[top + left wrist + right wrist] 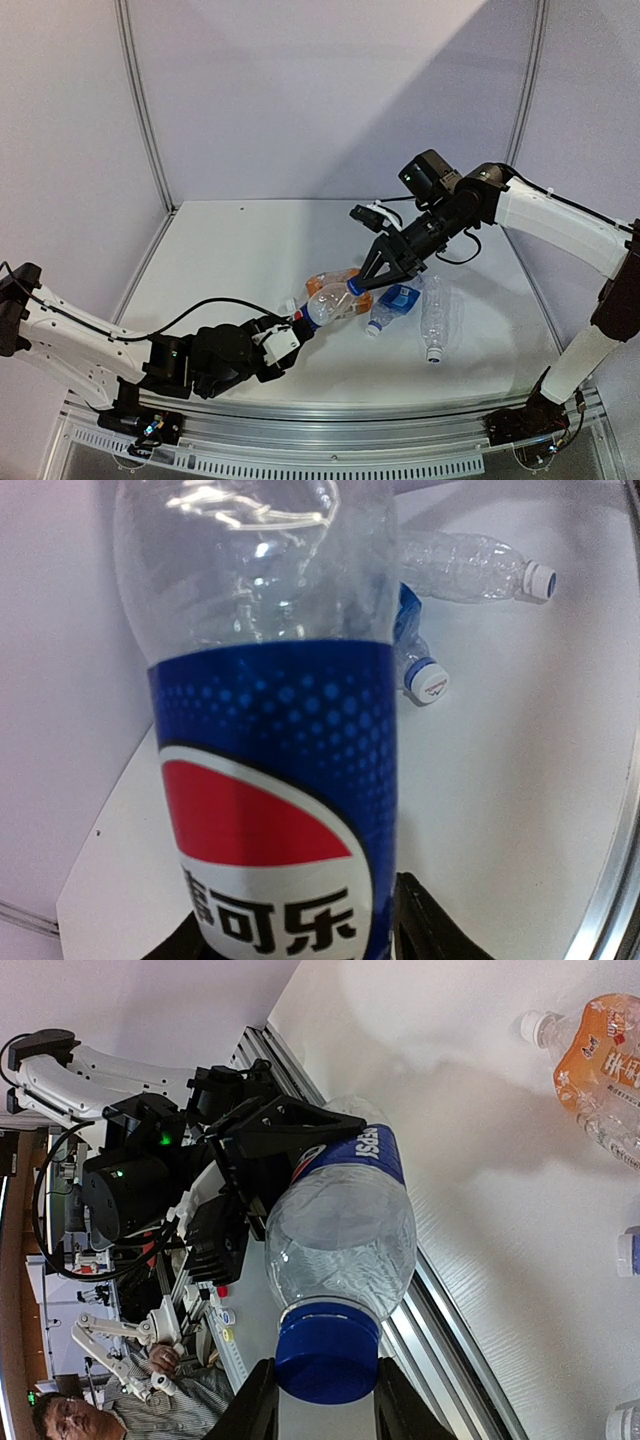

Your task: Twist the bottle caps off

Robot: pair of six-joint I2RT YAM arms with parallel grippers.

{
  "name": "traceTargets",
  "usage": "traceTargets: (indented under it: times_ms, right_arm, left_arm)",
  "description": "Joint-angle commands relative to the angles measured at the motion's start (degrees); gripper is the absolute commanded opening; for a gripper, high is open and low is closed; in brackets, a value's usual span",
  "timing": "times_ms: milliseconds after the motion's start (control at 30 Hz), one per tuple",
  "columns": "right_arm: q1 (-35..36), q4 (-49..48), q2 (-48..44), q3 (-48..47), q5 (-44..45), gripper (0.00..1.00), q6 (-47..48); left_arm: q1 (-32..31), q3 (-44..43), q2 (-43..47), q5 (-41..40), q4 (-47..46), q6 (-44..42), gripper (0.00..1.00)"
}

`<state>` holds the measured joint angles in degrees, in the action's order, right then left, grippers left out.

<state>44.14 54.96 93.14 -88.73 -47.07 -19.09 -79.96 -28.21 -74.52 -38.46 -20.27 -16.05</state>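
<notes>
My left gripper is shut on the body of the Pepsi bottle and holds it tilted above the table, neck towards the right arm. In the left wrist view the blue label shows large left of centre, with a dark finger beside it. My right gripper is part open around the bottle's blue cap, one finger on each side. The orange-labelled bottle, the blue-labelled bottle and the plain clear bottle lie on the table with their caps on.
The three lying bottles cluster right of centre, under and beside the right arm. Their white caps show in the wrist views: plain bottle, blue-labelled bottle, orange bottle. A metal rail runs along the near table edge.
</notes>
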Motion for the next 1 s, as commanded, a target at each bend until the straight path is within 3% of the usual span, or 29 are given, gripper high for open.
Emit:
traceTargets:
  times_ms: [0,467,967]
  right_arm:
    - [0.42,-1.00,1.00,-1.03,-1.27,0.34,0.20]
    - [0.45,-0.65,0.88,-0.75,-1.15,0.39,-0.20]
    - [0.42,-1.12,1.96,-1.00,-1.39,0.36,-0.24]
  left_arm:
    - [-0.98,0.15,-0.01,0.44,-0.67,0.12,0.00]
    - [-0.98,-0.52,-0.46,0.31,0.41,0.74,0.00]
    - [-0.98,-0.69,-0.54,0.58,0.74,0.88,0.00]
